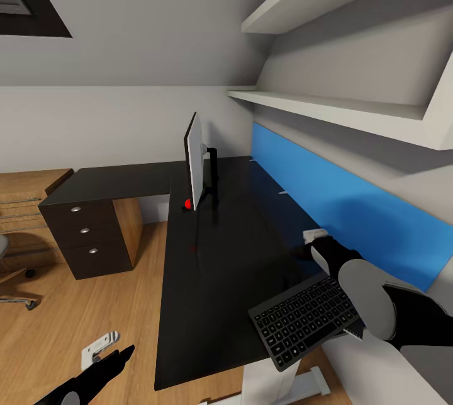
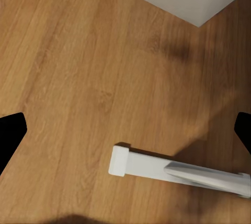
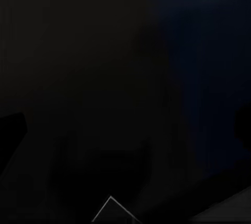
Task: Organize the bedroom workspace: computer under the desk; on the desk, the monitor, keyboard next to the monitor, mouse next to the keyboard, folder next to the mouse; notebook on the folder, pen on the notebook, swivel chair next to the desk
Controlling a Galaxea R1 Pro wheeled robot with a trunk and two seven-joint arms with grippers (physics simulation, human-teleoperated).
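Monitor [image 1: 195, 162] stands on the worktop [image 1: 207, 279], seen nearly edge-on, near the inner corner of the L; that item reads as done. Keyboard [image 1: 305, 320] sits at the near end of the worktop by the wall side, tilted, its near corner hanging past the worktop edge and partly under your right arm; it is well apart from the monitor, so you cannot count it as placed next to it yet. Your right hand [image 1: 314, 242] reaches over the worktop beyond the keyboard, close to the blue wall panel [image 1: 352, 216]; whether its fingers are spread or pressed together you cannot tell from the head view, and the right wrist view is almost wholly dark. Your left hand [image 1: 104, 351] hangs low over the plank floor [image 1: 75, 323], beside the worktop's near end; the left wrist view shows dark fingertips [image 2: 11, 130] at both picture edges with bare floor and a white worktop foot [image 2: 157, 166] between them, so it reads as spread and holding nothing. A sliver of the swivel chair [image 1: 9, 273] shows at the far left, past the drawer unit [image 1: 85, 232], well apart from you. Judgement: early stage. Still ahead are keyboard repositioning, mouse, folder, notebook, pen, chair.
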